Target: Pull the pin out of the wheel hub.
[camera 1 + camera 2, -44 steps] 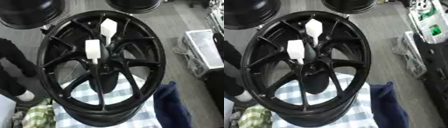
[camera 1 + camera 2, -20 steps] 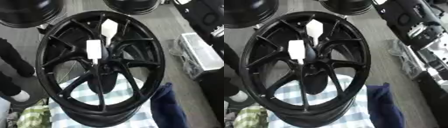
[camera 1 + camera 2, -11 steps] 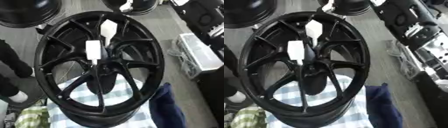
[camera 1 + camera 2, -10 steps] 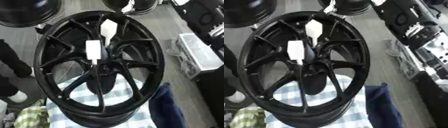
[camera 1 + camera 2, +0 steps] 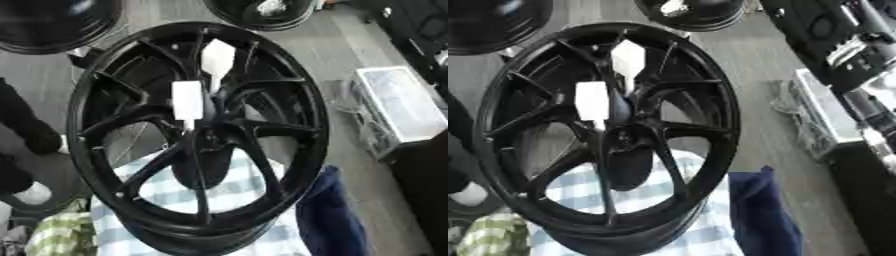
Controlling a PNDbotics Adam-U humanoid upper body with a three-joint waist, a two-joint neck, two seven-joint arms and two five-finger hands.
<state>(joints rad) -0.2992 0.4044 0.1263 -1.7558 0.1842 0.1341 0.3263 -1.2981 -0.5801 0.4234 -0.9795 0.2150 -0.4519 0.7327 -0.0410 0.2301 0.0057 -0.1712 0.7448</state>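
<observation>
Wheel workshop: black alloy rims (image 5: 52, 22) lying around, grey floor (image 5: 350, 165).

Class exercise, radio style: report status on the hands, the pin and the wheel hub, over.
Right arm entering upper right; neither hand visible. Two white pins seated in the black wheel near its hub. Nothing blocking them.

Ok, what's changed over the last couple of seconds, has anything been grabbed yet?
Nothing has been taken hold of. The robot's right arm has come into the right eye view at the upper right, beside the wheel, touching nothing; no hand can be made out. The two white pieces at the wheel's middle stay where they were, and the wheel still rests on the checked cloth.
</observation>
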